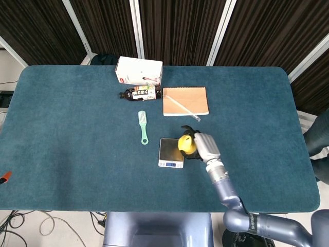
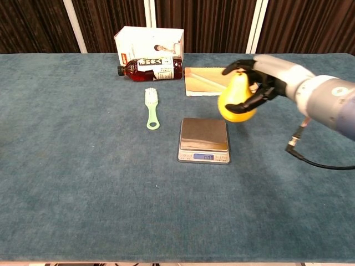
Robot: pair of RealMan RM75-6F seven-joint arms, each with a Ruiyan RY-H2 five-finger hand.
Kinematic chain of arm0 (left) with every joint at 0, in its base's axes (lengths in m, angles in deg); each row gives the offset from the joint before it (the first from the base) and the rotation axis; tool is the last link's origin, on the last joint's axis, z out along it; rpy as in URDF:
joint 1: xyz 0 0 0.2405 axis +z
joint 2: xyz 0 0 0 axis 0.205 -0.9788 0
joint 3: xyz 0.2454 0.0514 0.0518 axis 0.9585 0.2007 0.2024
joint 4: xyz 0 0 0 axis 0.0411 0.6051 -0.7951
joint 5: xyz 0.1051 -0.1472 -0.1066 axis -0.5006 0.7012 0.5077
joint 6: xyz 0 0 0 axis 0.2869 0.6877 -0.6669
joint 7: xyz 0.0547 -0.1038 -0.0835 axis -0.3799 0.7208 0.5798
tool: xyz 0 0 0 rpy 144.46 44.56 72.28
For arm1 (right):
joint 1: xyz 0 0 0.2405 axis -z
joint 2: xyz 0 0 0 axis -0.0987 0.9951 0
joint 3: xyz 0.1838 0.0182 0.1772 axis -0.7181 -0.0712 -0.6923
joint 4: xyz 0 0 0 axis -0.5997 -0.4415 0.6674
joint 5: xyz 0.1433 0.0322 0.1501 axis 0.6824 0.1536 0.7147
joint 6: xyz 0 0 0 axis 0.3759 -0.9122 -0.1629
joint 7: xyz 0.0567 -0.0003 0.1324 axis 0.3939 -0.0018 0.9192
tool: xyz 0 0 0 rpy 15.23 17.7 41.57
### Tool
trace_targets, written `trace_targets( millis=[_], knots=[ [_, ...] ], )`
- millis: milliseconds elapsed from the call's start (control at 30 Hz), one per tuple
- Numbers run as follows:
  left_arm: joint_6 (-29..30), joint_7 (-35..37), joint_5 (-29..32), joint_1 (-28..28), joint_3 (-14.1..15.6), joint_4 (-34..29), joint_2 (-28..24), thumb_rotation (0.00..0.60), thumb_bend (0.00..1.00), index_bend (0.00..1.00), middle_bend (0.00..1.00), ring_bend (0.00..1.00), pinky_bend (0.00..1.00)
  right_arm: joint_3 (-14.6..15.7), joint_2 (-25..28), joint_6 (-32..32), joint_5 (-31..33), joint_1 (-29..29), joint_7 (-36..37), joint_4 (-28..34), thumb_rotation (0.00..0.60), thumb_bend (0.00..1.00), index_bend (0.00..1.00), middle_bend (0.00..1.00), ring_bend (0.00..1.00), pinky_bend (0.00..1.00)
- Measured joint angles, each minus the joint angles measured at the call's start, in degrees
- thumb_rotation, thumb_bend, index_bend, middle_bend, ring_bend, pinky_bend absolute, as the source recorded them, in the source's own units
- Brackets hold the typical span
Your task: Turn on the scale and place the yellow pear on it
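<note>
I have the yellow pear in my right hand, fingers wrapped round its body — it hangs clear of the bench, above the right rear corner of the scale. In the head view the pear overlaps the scale's right edge. The scale's display is lit, though I cannot read the digits for certain. My left hand shows in neither view. Left of the scale lies a green brush. Further back sit a brown notebook with a clear straw-like stick across it, a dark bottle on its side, and a white box just behind the bottle.
</note>
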Motion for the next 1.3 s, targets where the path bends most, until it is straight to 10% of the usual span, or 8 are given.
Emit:
trace_targets(
  millis=[567,1300],
  knots=[
    [-0.7,0.9,0.3,-0.1,-0.1,0.2,-0.4,0.6,0.0,0.04,0.0,0.0,0.0,0.0,-9.5,-2.0,4.1,-6.3,-8.2,-6.4,0.6,0.39,0.18,0.35,0.41,0.86],
    [-0.5,-1.2,0.7,-0.1,0.2,-0.8,-0.4,0.6,0.0,0.04,0.0,0.0,0.0,0.1,-11.0,0.0,6.0,-7.8,-8.8,-8.6,0.6,0.36,0.18,0.25,0.16,0.9]
  ],
)
